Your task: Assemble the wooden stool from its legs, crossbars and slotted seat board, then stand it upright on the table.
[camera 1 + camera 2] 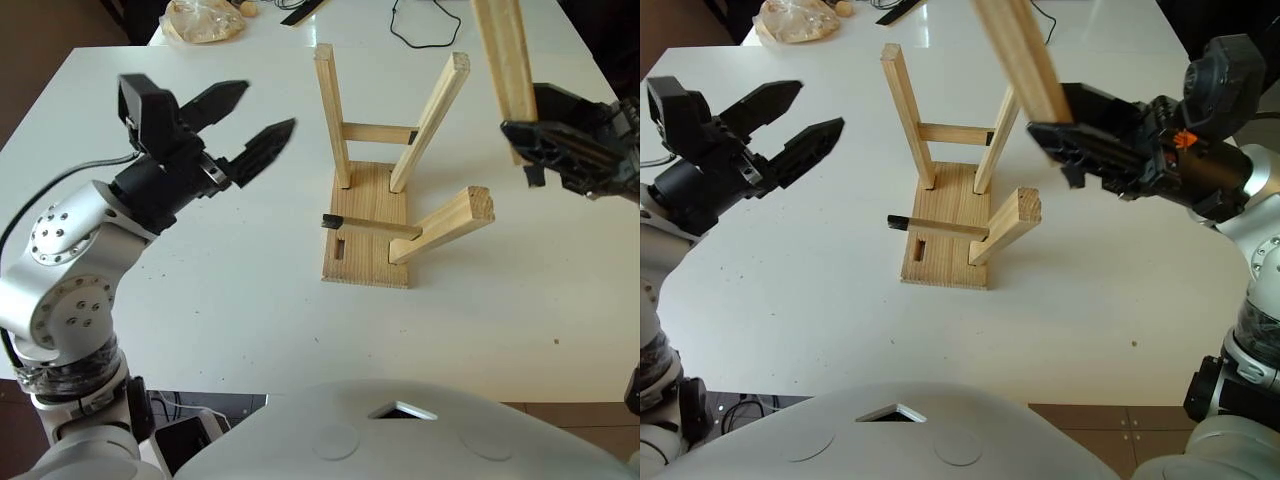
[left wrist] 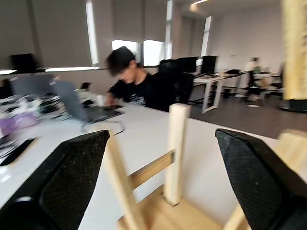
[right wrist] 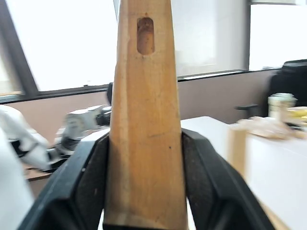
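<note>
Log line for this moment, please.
left claw open, empty | right claw shut on loose leg | seat board: three legs upright

The wooden leg (image 1: pixel 1015 45) held in the right gripper (image 1: pixel 1052 112) leaves the head views through the top edge, so its upper end is cut off, and its lower part is partly covered by the black fingers (image 3: pixel 79 191). In the left wrist view the seat board (image 2: pixel 187 218) is cut by the bottom edge, and the upright leg (image 2: pixel 175 153) on it is blurred. The bag (image 1: pixel 205 20) far on the left is cut at the top edge, and the dark tip (image 1: pixel 332 222) of the near crossbar (image 1: pixel 380 228) is too small to tell what it is.
</note>
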`<state>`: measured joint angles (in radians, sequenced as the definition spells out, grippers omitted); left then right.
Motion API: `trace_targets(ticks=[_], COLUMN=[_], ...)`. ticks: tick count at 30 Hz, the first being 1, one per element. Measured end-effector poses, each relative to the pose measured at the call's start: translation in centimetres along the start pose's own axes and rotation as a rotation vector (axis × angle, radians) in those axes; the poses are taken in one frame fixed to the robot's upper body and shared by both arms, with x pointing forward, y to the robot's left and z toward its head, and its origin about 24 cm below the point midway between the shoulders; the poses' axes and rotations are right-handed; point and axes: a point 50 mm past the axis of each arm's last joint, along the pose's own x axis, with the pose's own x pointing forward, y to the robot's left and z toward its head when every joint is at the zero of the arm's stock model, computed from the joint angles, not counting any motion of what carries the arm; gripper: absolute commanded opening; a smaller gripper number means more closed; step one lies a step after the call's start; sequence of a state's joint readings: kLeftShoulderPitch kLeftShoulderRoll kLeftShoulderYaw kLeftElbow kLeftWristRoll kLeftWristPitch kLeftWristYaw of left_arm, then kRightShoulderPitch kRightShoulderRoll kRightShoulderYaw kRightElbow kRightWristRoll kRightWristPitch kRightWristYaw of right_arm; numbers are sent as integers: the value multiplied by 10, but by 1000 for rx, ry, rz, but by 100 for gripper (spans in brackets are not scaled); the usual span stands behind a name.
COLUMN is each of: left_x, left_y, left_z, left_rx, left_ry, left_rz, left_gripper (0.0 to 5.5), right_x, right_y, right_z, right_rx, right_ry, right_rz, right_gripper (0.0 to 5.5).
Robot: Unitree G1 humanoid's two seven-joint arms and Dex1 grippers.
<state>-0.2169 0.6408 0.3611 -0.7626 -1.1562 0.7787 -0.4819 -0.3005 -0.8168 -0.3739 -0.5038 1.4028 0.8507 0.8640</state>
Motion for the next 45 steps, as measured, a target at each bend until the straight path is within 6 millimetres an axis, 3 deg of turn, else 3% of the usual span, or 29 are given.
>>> trace_targets(ticks=[8,17,27,33,45], left_x=[-3,3,6,9,10], left_y=[-37,-35,-36,-46,-45], left_z=[25,25,19,14,13], left_rx=[-207,-286,-271,-259,-215], left_ry=[-83,-93,-36,-28,-18], left_rz=[-370,-345,-362,-453,-466], left_gripper=[378,378,378,378,214], right_x=[20,22,23,23,21], right_y=[7,12,17,16,14], right_z=[-5,-29,-30,-34,-37], right_rx=[54,0,-12,9,-7], right_ry=[71,241,244,258,294], right_rz=[131,152,188,206,230], right_gripper=[205,205,205,205,205])
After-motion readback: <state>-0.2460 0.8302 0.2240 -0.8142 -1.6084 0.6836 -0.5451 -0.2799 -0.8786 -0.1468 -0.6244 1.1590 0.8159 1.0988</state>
